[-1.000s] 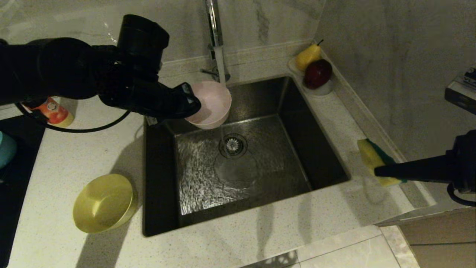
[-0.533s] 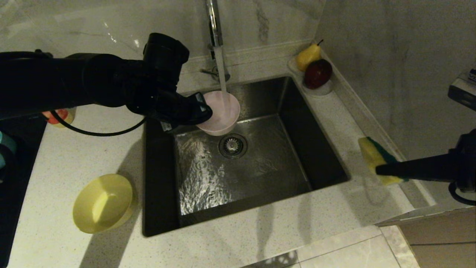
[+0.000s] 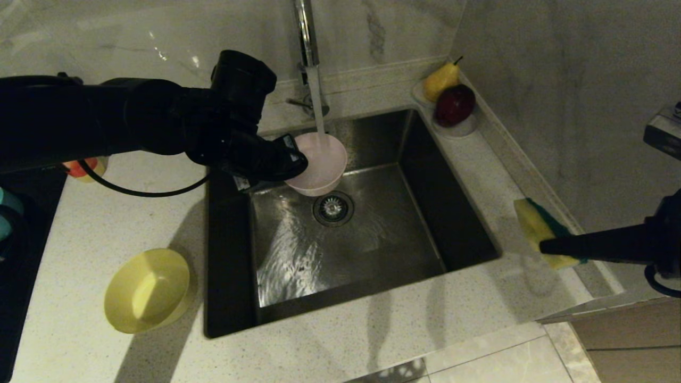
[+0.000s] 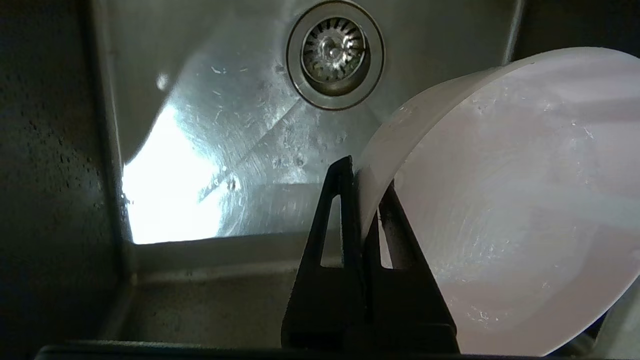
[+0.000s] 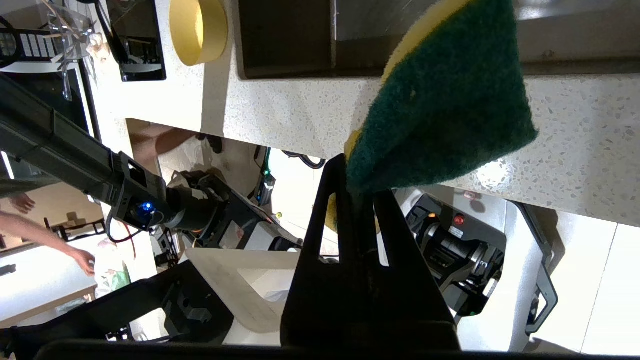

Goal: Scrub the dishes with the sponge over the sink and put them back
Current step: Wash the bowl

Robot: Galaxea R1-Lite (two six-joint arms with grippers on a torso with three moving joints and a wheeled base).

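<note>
1. The left pincer (image 3: pixel 298 162) is clamped on the rim of the pink bowl (image 3: pixel 319 162), one finger inside the wall and one outside, and holds it over the sink (image 3: pixel 457 223) under the stream from the tap (image 3: pixel 304 32).
2. The right pincer (image 3: pixel 542 247) is closed on the sponge (image 3: pixel 534 226), which hangs over the surface (image 3: pixel 340 346) on the far side of the sink from the left pincer, well apart from the bowl.
3. To do this step well, I judge the bowl should stay tilted so the water sweeps its inside and runs off toward the drain (image 3: pixel 333 207) below the left pincer, without filling and weighing on the thin rim grip.
4. The sponge then needs bringing across to meet the bowl above the basin, pressed gently so the bowl does not twist out of the fingers.
5. The yellow bowl (image 3: pixel 148 290) sits on the surface near the left pincer's side, not yet washed as far as I can judge.
6. Against the earliest frame, the left pincer has carried the pink bowl further in over the sink, and the stream now lands in it instead of passing its edge; the right pincer and sponge have hardly shifted.
</note>
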